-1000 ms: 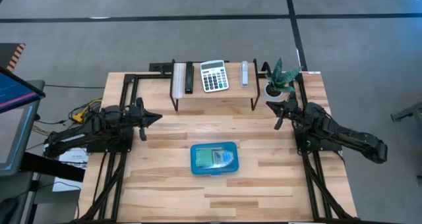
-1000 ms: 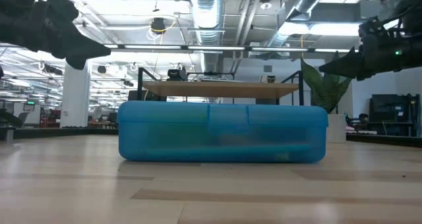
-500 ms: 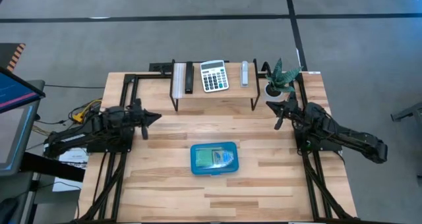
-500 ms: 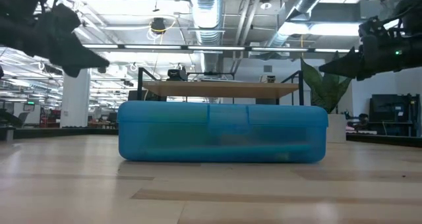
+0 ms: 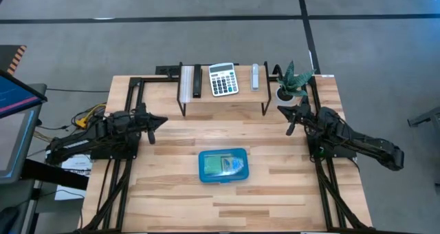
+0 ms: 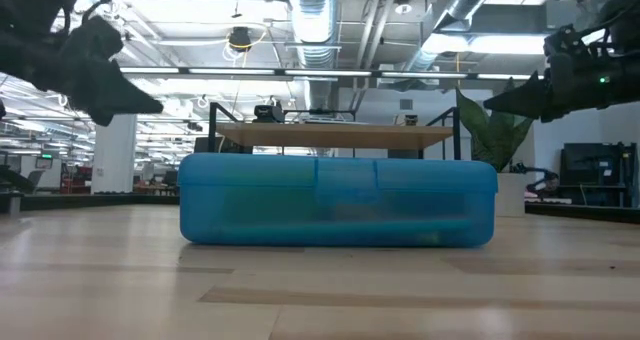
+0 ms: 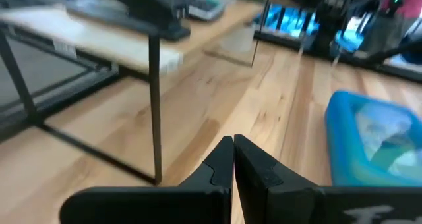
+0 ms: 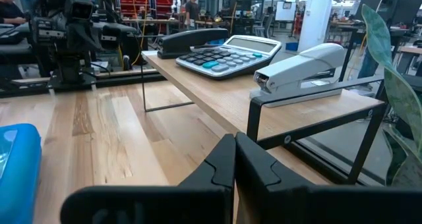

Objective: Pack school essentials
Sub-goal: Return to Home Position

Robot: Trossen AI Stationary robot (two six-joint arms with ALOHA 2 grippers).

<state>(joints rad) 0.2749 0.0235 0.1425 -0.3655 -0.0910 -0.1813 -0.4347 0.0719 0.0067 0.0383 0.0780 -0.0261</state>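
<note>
A blue see-through box [image 5: 223, 165] with its lid shut lies flat on the middle of the table, seen also in the low view [image 6: 338, 201]. Green and pale shapes show through its lid [image 7: 382, 141]; which school essentials they are cannot be made out. My left gripper [image 5: 163, 121] hangs shut in the air over the table's left part, left of and beyond the box, its fingertips together [image 7: 233, 145]. My right gripper [image 5: 280, 110] hangs shut over the right part, near the shelf's right leg, fingertips together [image 8: 234, 141].
A low wooden shelf [image 5: 223, 96] on black legs stands at the far edge. It carries a grey-white calculator [image 5: 223, 79], a black stapler [image 5: 196, 81], a grey stapler [image 5: 255, 76] and a white block [image 5: 186, 81]. A potted plant [image 5: 292, 82] stands at the far right corner. Bare wood surrounds the box.
My left gripper has sunk a little and drawn slightly back toward the table's left edge, staying shut. The box and my right gripper have kept still.
</note>
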